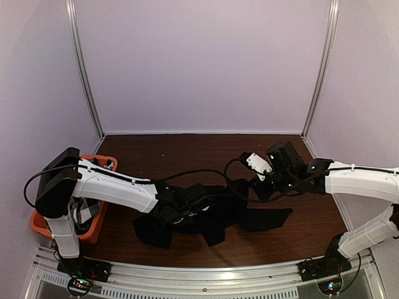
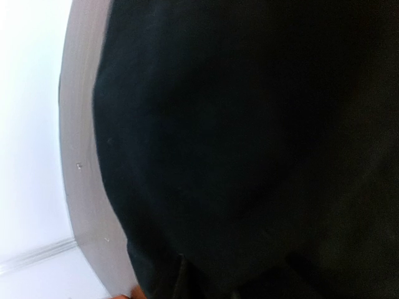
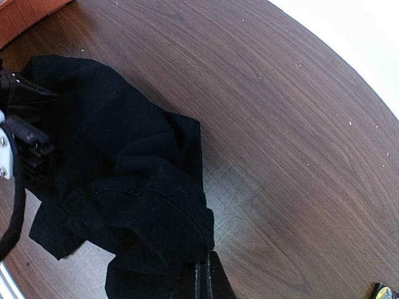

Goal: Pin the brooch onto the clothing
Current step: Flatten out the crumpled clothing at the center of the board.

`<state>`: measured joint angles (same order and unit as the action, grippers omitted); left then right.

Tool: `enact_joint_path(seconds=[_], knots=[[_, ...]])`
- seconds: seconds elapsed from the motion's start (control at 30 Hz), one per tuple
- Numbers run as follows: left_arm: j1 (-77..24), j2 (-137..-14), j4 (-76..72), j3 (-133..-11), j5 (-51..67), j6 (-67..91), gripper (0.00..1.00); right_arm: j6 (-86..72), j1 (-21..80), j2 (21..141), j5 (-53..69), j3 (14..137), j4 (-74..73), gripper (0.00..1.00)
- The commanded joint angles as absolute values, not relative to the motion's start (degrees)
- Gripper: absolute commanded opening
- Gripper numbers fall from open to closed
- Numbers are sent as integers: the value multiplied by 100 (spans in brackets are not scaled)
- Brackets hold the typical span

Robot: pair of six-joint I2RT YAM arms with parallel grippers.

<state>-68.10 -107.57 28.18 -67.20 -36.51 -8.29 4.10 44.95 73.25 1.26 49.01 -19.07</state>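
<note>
The right claw (image 3: 206, 274) is pinching shut on a fold of the black T-shirt (image 1: 268, 218). A stitched hem is bunching up just ahead of its tips. Judging by that grip, it is anchoring one edge of the fabric so the heap is not sliding while the other arm is working.

The left claw (image 1: 187, 210) is pushing into the opposite side of the same crumpled garment. Black cloth is filling its own camera, so its fingers are hidden and I cannot tell whether they are standing wide or narrow, or holding anything.

The shirt is lying rumpled on the bench (image 1: 187, 152), stretching between the two claws, and its printed chest is not showing. The brooch is likely the small yellow-faced piece showing at the lower right corner of the right wrist view.

Well to the left of the left claw, an orange basket (image 1: 106, 163) is holding a checked cloth (image 1: 86, 210), apart from the work.
</note>
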Motion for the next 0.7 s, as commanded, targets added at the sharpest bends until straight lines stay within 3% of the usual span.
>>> enact_joint_path(seconds=[0.0, 0.03, 0.23, 0.5, 0.67], knots=[[-6692, -10896, 2725, -6924, -3577, -795, 4, 387, 4465, 7381, 167, 4975, -1927, 0], [-6684, -10893, 2729, -6963, -3578, -773, 0, 394, 4464, 7387, 169, 4975, -1921, 0], [-6476, -10349, 2586, -6997, -3374, -425, 0, 455, 4438, 7401, 183, 4952, -1957, 3], [-6119, -9375, 2404, -6761, -2266, 398, 0, 311, 4325, 7449, 659, 4713, -1559, 11], [-5927, -9325, 2337, -6552, -1794, 1112, 0, 115, 4269, 7706, 1250, 4569, -1077, 29]])
